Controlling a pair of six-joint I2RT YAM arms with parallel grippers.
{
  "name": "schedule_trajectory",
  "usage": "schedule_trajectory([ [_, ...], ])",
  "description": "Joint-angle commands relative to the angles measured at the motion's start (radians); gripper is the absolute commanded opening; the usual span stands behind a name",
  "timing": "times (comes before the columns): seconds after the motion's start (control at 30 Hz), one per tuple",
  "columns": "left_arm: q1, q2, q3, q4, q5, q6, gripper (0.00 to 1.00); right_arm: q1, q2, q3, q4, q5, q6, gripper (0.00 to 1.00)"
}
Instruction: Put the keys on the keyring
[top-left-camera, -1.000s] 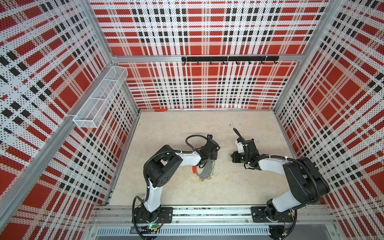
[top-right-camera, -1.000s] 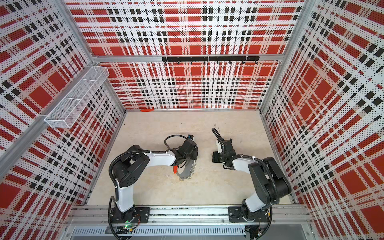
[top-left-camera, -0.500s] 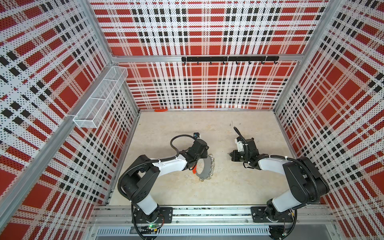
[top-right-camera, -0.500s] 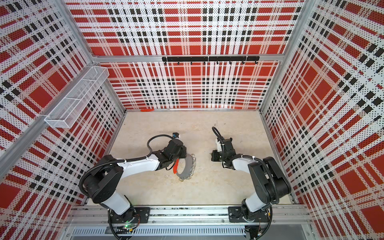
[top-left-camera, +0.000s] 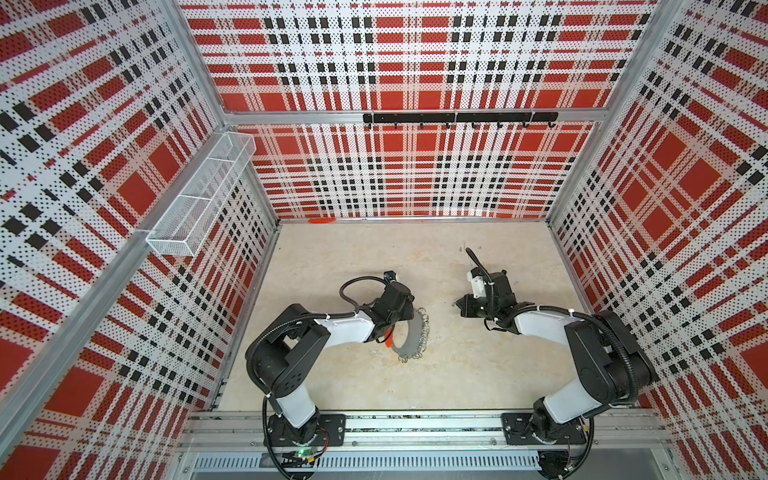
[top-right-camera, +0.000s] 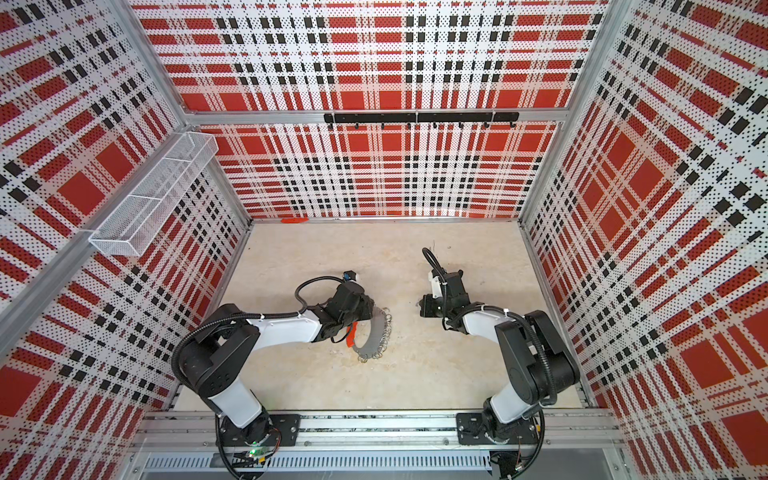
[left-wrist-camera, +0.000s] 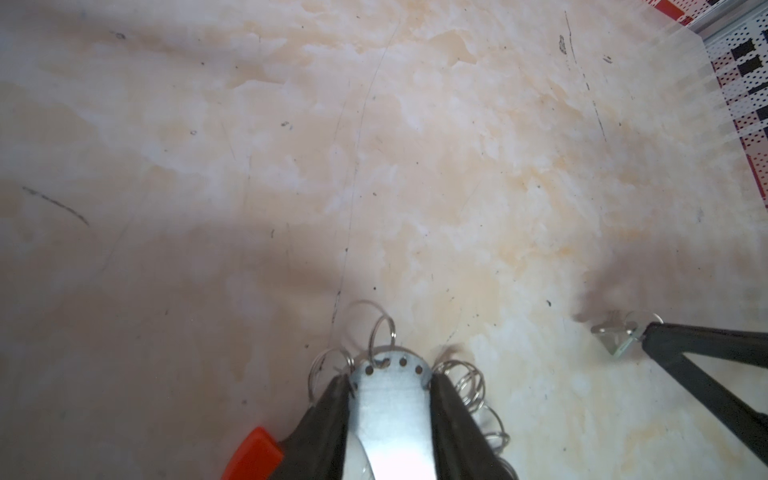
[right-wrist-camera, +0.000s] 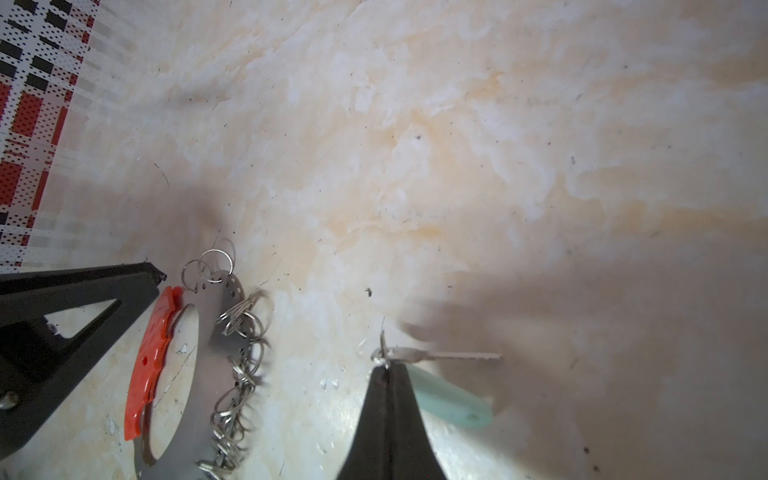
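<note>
The left pincer (left-wrist-camera: 390, 376): the left wrist view shows two black fingers (left-wrist-camera: 328, 415) apart, one against each edge of the flat grey metal band of the large keyring (left-wrist-camera: 388, 409). The band's perforated end pokes just past the fingertips. The red curved plastic section (left-wrist-camera: 251, 457) sits outside one finger and the small wire loops (left-wrist-camera: 469, 382) outside the other. Clamped or merely straddled: cannot tell.

The right wrist view sees only one of those fingers (right-wrist-camera: 83, 316), side-on. It does show most of the keyring (right-wrist-camera: 216, 324), with the red section (right-wrist-camera: 151, 365) next to that finger and the loops (right-wrist-camera: 241, 357) along the far rim.

The right pincer (right-wrist-camera: 384, 368): fingers closed together, pinching the head end of the small grey metal key (right-wrist-camera: 457, 356). The blade sticks out sideways from the tips. The pale teal oval tag (right-wrist-camera: 453, 401) lies just behind the tips, beside one finger. The left wrist view catches only the key (left-wrist-camera: 615, 338) at that pincer's tip; the tag is hidden there.

In both top views the keyring (top-left-camera: 407, 345) (top-right-camera: 366, 347) lies just below the left pincer. The right pincer (top-left-camera: 459, 305) is well apart, with marbled beige table (top-left-camera: 440, 374) between. The key is too small to make out there.
</note>
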Motion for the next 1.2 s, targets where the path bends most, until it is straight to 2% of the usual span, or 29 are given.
schedule_trajectory([
  [0.0, 0.011, 0.036, 0.044, 0.015, 0.029, 0.014, 0.38, 0.009, -0.010, -0.012, -0.005, 0.001, -0.013, 0.00],
  [0.6, 0.017, 0.101, 0.078, -0.002, 0.028, 0.029, 0.41, 0.009, 0.000, 0.001, -0.007, -0.002, -0.027, 0.00],
  [0.93, 0.017, 0.137, 0.096, 0.009, 0.047, 0.040, 0.38, 0.009, 0.003, 0.004, -0.007, -0.004, -0.028, 0.00],
  [1.03, 0.017, 0.136, 0.089, 0.013, 0.048, 0.047, 0.33, 0.009, 0.005, 0.004, -0.007, -0.004, -0.029, 0.00],
  [1.17, 0.013, 0.124, 0.076, 0.030, 0.048, 0.068, 0.14, 0.009, 0.006, 0.004, -0.006, -0.004, -0.030, 0.00],
])
